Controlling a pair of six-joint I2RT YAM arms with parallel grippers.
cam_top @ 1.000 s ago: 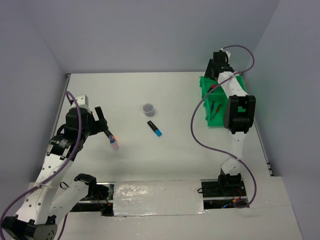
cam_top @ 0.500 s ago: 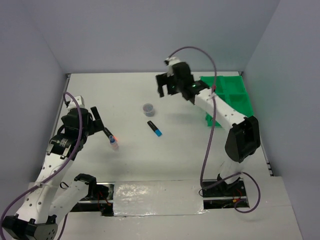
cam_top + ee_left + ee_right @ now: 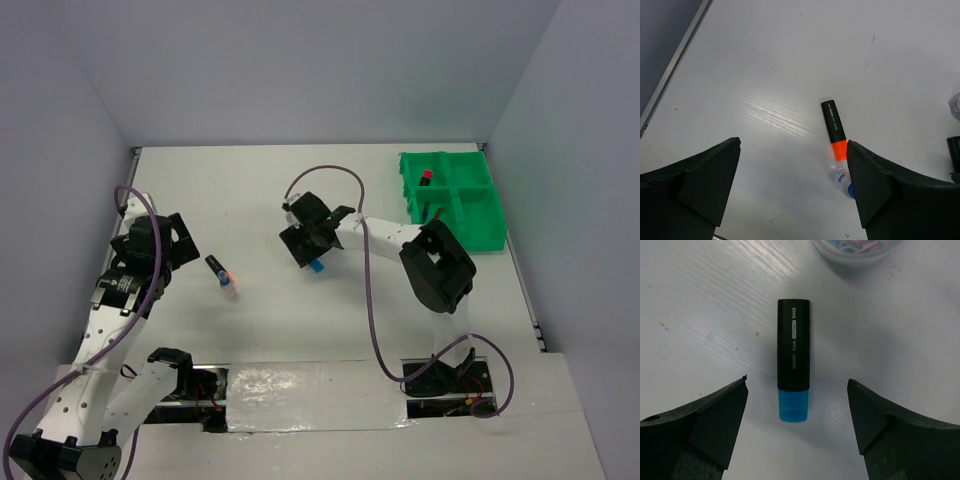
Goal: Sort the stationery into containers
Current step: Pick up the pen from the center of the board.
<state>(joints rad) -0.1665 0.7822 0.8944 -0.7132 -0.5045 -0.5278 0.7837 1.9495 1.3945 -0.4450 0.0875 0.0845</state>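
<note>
Two white arms (image 3: 105,335) with black joints, purple cables (image 3: 372,290).

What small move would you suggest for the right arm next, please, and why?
Probably lower the right pincer straight down, then close it. Its jaws stand open on either side of the blue-ended highlighter, which lies flat and lengthwise between them, with a gap to the round pot, so a grasp across its width looks unobstructed.
</note>
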